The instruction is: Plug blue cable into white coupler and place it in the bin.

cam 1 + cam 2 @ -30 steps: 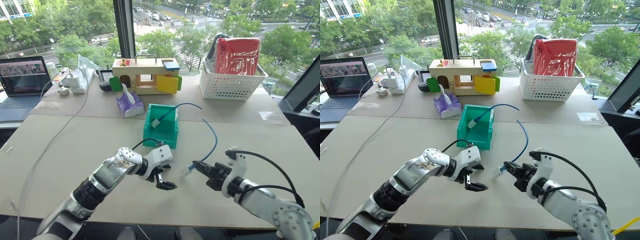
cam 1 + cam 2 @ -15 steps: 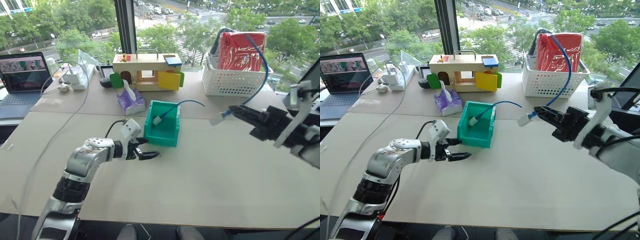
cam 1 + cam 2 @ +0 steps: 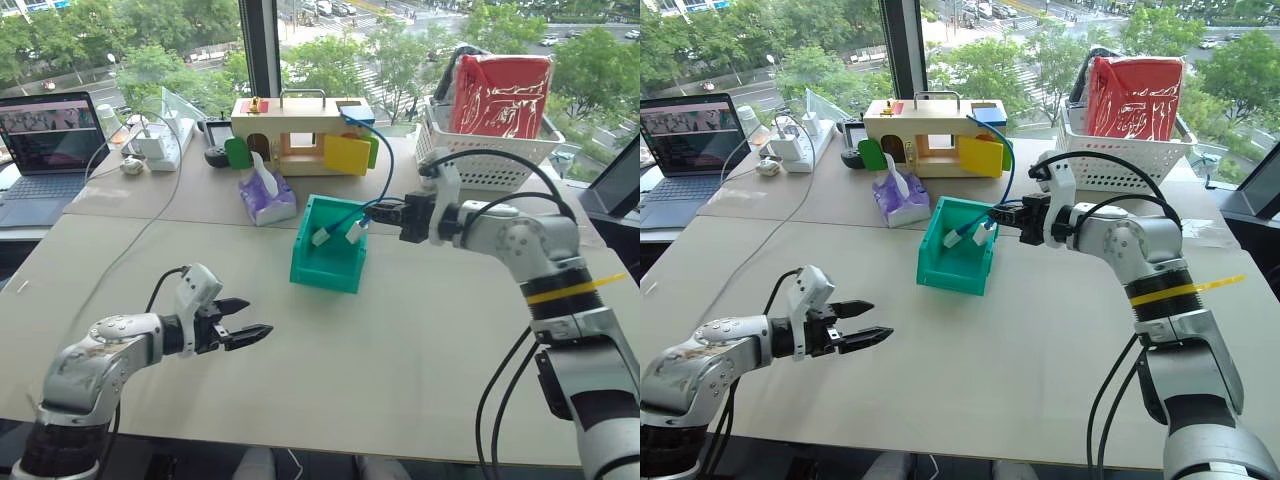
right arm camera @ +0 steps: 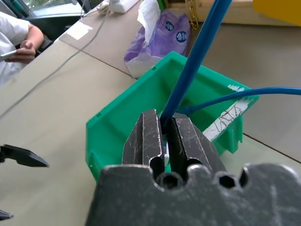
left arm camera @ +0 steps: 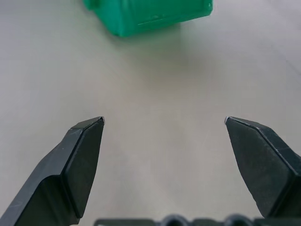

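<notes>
**Cable looped over the bin, one end at its mouth**

You see the teal-green bin (image 3: 325, 268) upright on the table's middle, its lower lip toward the near side. The light-blue cable (image 3: 388, 160) arcs high above the bin's far right corner. One end hangs over the open bin with a white connector, just right of the one on a second blue cable lying in the bin.

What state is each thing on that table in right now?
blue cable: gripped near one end, looping up, other end free in the air
bin: upright on table, holding another cable's end
right gripper: jaws shut on blue cable, over bin
left gripper: jaws open, empty, above table
laptop: lid open, screen lit
tissue pack: tissue sticking out
</notes>
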`<act>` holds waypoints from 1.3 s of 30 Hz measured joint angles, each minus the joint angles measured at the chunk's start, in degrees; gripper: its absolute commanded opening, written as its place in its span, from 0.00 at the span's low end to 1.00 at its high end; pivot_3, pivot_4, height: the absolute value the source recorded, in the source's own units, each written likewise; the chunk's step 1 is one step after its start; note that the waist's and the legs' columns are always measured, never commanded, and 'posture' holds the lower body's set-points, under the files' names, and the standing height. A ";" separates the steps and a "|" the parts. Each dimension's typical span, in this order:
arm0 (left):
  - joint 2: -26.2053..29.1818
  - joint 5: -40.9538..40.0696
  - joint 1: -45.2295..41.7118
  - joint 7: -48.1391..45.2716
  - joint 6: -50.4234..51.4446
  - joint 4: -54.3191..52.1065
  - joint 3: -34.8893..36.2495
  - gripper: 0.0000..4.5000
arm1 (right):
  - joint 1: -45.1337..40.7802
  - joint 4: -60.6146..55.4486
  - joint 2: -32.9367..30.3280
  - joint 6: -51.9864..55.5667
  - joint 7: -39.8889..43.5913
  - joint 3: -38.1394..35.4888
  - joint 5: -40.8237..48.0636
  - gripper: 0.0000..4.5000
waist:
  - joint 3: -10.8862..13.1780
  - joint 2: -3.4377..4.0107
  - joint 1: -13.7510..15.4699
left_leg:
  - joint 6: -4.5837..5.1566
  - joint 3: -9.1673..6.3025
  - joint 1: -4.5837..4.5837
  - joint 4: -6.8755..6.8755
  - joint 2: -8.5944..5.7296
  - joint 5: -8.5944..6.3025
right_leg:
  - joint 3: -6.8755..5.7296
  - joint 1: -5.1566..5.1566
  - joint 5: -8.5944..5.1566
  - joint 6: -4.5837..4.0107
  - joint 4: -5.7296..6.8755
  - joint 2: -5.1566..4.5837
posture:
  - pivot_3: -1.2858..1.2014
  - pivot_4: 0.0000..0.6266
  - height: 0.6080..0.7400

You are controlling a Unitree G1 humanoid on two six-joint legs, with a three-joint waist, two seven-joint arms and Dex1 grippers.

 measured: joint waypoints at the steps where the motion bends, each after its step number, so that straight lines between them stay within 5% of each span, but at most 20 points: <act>1: -0.16 0.02 1.31 0.72 -1.11 -0.62 1.40 0.98 | -1.03 2.57 1.42 -1.02 1.30 0.24 -2.07 0.00 | 0.00 0.00 -0.15 | -0.01 0.01 0.00 0.00 0.00 0.00 | 0.00 0.00 0.01 -0.01 0.01 -0.01 | 0.52 0.24 1.00; 4: -0.73 0.34 3.51 3.17 -4.36 -1.99 4.44 0.98 | -2.44 7.42 4.46 -2.81 5.16 0.36 -7.46 0.00 | 0.01 0.01 -0.39 | -0.02 0.00 0.04 -0.01 0.02 0.01 | -0.03 0.00 0.03 -0.05 0.07 0.00 | 0.52 0.24 1.00; 17: -5.05 2.15 -0.74 10.60 -13.12 -0.12 4.80 1.00 | -5.67 5.44 6.90 1.96 11.10 -9.04 -10.95 0.97 | 0.03 0.04 -0.76 | -0.07 -0.05 0.10 0.02 0.01 0.04 | -0.14 0.01 0.05 -0.08 0.31 0.00 | 0.52 0.24 1.00; 22: -5.73 3.02 -4.64 11.48 -17.09 4.81 5.14 1.00 | -2.70 -7.54 -0.48 5.46 11.53 -17.62 -7.78 0.99 | 0.02 0.02 -0.50 | -0.06 -0.07 0.13 0.03 0.01 0.04 | -0.29 0.02 0.05 -0.07 0.40 -0.03 | 0.52 0.24 1.00; 29: -5.26 8.76 -6.39 12.97 -24.78 15.59 5.03 1.00 | 32.40 -21.68 -11.14 -9.82 15.85 -29.47 -14.58 0.99 | -0.06 -0.06 0.31 | -0.04 -0.05 0.16 0.10 0.00 0.02 | -0.37 0.19 0.05 -0.07 0.21 -0.09 | 0.52 0.24 1.00; 33: -6.88 10.62 -7.96 13.51 -28.42 22.74 3.84 1.00 | 48.37 -28.32 -7.89 -13.69 11.68 -34.38 -17.32 0.99 | -0.06 -0.02 -0.68 | -0.07 0.06 0.35 0.22 0.00 0.05 | -0.21 0.18 0.05 -0.07 0.58 -0.06 | 0.52 0.24 1.00; 39: -7.81 13.24 -9.20 12.69 -32.38 29.90 0.99 1.00 | 56.09 -33.89 -1.52 -20.42 6.59 -36.54 -19.35 0.99 | -0.05 -0.02 -1.76 | -0.16 0.06 0.54 0.63 0.00 0.10 | -0.12 0.37 -0.17 0.36 0.88 0.03 | 0.52 0.24 1.00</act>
